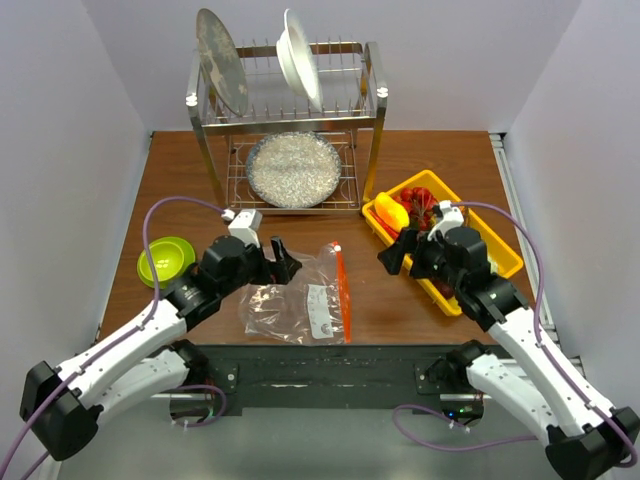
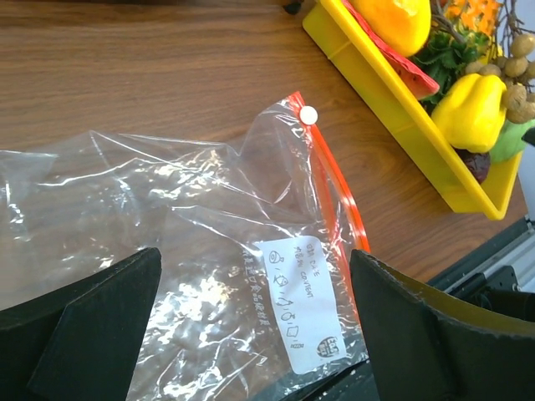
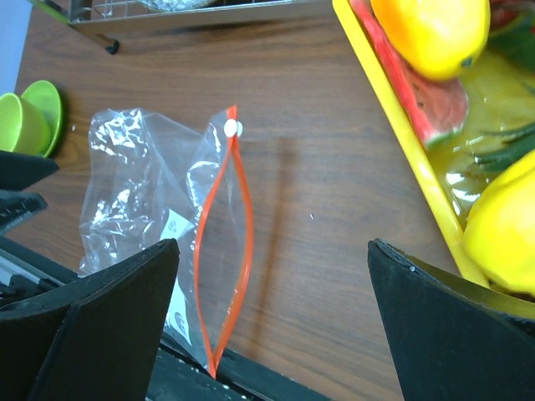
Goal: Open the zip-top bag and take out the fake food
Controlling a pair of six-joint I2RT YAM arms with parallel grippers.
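Observation:
The zip-top bag (image 1: 300, 298) lies flat on the brown table, clear and crinkled. Its orange-red zipper strip (image 1: 343, 290) is on the right edge, and the mouth gapes in the right wrist view (image 3: 242, 217). I see nothing inside it. Its white label (image 2: 303, 301) faces up. The fake food lies in a yellow tray (image 1: 372, 213): mango (image 2: 397, 21), yellow bell pepper (image 2: 472, 113), brown balls (image 2: 518, 67), a red piece (image 3: 435, 104). My left gripper (image 1: 284, 260) is open and empty above the bag's left part (image 2: 255, 255). My right gripper (image 1: 396, 250) is open and empty between bag and tray (image 3: 273, 246).
A metal dish rack (image 1: 290, 110) with plates stands at the back. A glittery plate (image 1: 294, 170) is on its lower shelf. A green bowl (image 1: 165, 260) sits at the left. The bag's near end reaches the table's black front edge (image 1: 330, 360).

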